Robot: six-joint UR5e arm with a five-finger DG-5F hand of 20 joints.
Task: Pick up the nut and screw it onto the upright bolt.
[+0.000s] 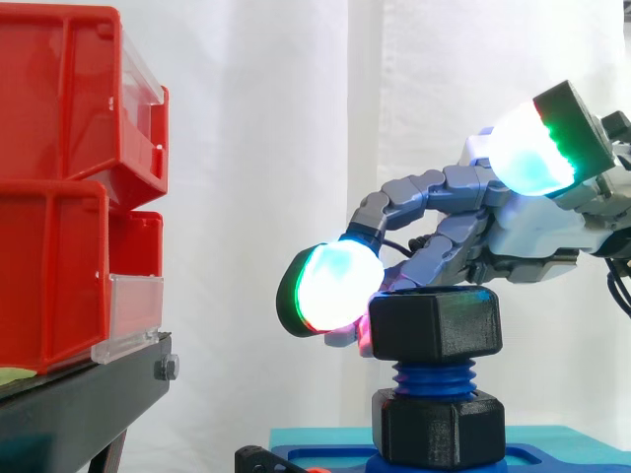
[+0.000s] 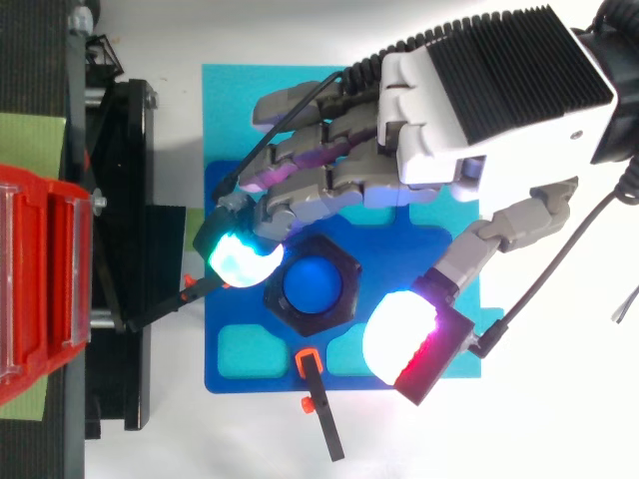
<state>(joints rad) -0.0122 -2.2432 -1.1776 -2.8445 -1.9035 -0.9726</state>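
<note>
While over the nut (image 1: 439, 325) on the bolt (image 1: 434, 375) (thumb (image 1: 527, 148) raised clear), hand (image 2: 439, 120) released, fingertip (image 1: 335, 286) at nut's edge.

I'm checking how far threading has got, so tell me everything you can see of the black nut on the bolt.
The nut is black, hexagonal, matte and plastic-looking, thick-walled. It sits level atop the upright blue threaded bolt, whose end shows through its bore from above. Bare threads separate it from a second black hex piece below. One fingertip pad of the hand lies at its left edge in the side view, contact uncertain; the thumb pad stands clear.
</note>
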